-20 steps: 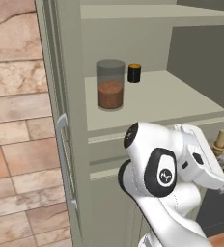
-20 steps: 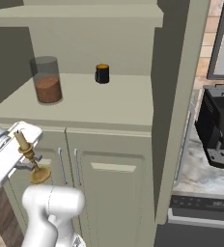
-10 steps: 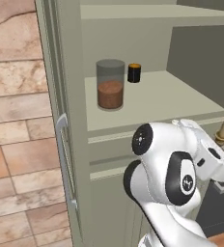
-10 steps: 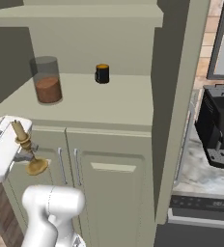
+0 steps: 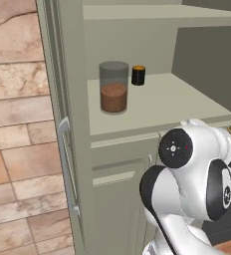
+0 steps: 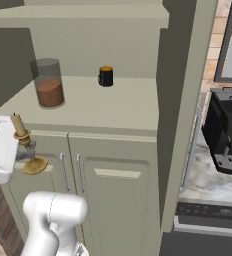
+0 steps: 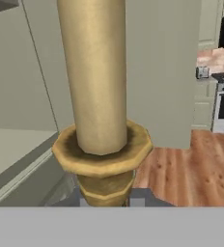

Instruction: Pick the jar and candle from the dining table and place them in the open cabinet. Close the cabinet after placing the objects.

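Since a second ago, I am carrying the candle point(image 6: 27, 145) up and over toward the cabinet point(image 6: 113, 150), so it is riding higher beside the lower doors than it was.

Largest first: the cabinet is standing open, its shelf point(image 5: 157, 102) bare across the front and right. The jar point(image 5: 113, 86) is already sitting on that shelf near the left, and just behind and to its right is a small black cylinder point(image 5: 138, 75) with an orange top.

My fingers point(image 6: 25, 151) are clamping on the candle's thin stem, and it is hanging upright in front of the shelf edge, below shelf level and not yet over it.

What I am worrying about: the round base is riding lower than the shelf lip, so pushing in now would likely knock it against the edge and twist it in my grip. The stem is slim, so it may slip. Swinging in too far left risks bumping the jar.
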Controlling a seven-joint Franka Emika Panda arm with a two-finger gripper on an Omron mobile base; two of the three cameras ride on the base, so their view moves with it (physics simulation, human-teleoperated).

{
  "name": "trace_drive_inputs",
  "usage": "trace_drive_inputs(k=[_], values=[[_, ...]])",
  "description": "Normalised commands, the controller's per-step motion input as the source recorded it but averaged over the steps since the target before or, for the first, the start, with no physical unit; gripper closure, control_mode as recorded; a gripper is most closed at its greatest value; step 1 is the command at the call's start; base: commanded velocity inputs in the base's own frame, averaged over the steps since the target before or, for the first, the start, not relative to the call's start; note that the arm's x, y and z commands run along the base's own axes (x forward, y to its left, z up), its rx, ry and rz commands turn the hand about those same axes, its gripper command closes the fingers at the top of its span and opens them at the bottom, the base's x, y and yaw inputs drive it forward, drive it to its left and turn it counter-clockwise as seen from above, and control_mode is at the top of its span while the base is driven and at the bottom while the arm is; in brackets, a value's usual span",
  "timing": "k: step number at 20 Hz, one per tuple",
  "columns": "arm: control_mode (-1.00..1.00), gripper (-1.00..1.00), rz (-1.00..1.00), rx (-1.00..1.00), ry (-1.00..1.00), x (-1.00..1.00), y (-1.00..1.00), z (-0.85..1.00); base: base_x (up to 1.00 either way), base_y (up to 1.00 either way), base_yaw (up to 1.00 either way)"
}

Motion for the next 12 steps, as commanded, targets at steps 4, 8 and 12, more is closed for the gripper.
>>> trace_drive_inputs(k=[4,8,12], values=[[-1.0,1.0,0.23,-0.02,0.07,0.0,-0.17,0.22,0.0,0.0,0.0],[-1.0,1.0,0.25,-0.04,0.08,0.0,-0.14,0.18,0.0,0.0,0.0],[-1.0,1.0,0.26,-0.09,0.07,0.0,-0.01,0.16,0.0,0.0,0.0]])
